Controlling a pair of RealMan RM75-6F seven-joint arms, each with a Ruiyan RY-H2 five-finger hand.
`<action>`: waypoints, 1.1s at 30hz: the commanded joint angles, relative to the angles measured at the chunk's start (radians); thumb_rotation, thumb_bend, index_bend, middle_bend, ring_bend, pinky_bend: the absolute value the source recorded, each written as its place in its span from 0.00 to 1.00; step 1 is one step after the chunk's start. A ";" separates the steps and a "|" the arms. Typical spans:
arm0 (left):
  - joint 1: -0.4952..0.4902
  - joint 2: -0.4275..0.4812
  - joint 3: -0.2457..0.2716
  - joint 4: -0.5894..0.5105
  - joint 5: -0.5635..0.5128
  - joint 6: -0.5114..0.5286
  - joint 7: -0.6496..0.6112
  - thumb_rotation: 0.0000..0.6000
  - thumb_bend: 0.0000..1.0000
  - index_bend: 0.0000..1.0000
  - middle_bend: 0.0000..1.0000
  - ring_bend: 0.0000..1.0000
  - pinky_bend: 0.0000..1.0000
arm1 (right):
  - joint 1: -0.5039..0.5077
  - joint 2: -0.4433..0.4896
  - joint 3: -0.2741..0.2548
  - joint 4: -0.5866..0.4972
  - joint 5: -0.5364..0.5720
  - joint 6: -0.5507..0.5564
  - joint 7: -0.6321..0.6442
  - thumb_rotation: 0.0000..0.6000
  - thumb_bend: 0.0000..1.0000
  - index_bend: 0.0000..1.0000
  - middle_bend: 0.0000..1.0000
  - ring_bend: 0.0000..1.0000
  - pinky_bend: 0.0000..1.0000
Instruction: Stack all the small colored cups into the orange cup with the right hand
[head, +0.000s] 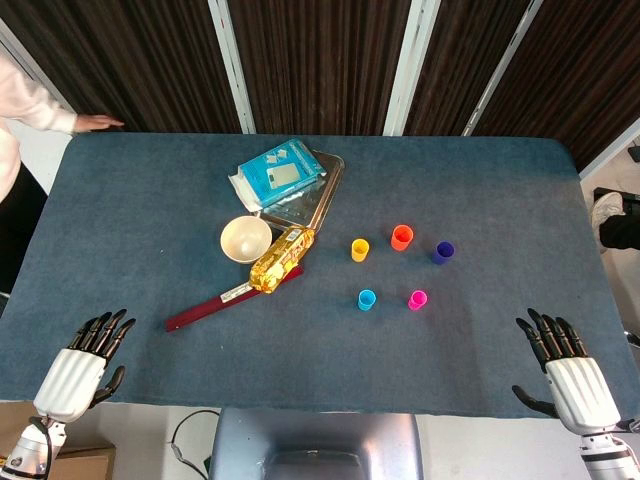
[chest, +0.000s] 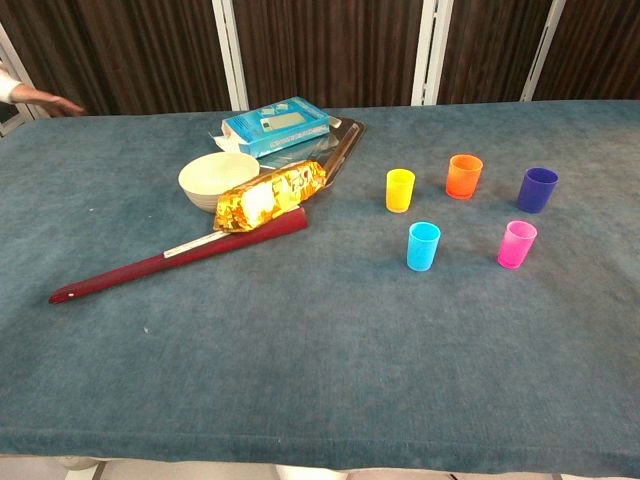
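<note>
The orange cup (head: 401, 237) (chest: 464, 176) stands upright right of the table's middle. Around it stand a yellow cup (head: 360, 250) (chest: 400, 190), a purple cup (head: 443, 252) (chest: 537, 189), a light blue cup (head: 367, 300) (chest: 423, 246) and a pink cup (head: 417, 299) (chest: 516, 244), all upright and apart from each other. My right hand (head: 562, 365) hovers at the front right edge, fingers spread, holding nothing, well clear of the cups. At the front left edge my left hand (head: 83, 362) is likewise spread and empty. Neither hand shows in the chest view.
A cream bowl (head: 245, 238), a gold snack packet (head: 281, 259) and a long dark red stick (head: 215, 303) lie left of the cups. Behind them, a blue box (head: 281, 172) rests on a metal tray (head: 318, 195). A person's hand (head: 97, 122) rests at the far left corner.
</note>
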 joint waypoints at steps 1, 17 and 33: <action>-0.001 -0.001 0.000 0.001 -0.001 -0.001 0.000 1.00 0.46 0.00 0.00 0.03 0.14 | 0.006 -0.003 0.008 0.004 0.015 -0.012 0.000 1.00 0.30 0.00 0.00 0.00 0.00; -0.004 -0.028 -0.018 0.050 0.001 0.027 -0.017 1.00 0.45 0.00 0.00 0.02 0.13 | 0.486 -0.110 0.324 0.263 0.497 -0.622 -0.139 1.00 0.30 0.10 0.00 0.00 0.00; 0.004 -0.011 -0.029 0.037 -0.045 0.023 -0.020 1.00 0.45 0.00 0.00 0.02 0.13 | 0.739 -0.336 0.291 0.606 0.741 -0.853 -0.319 1.00 0.30 0.34 0.00 0.00 0.00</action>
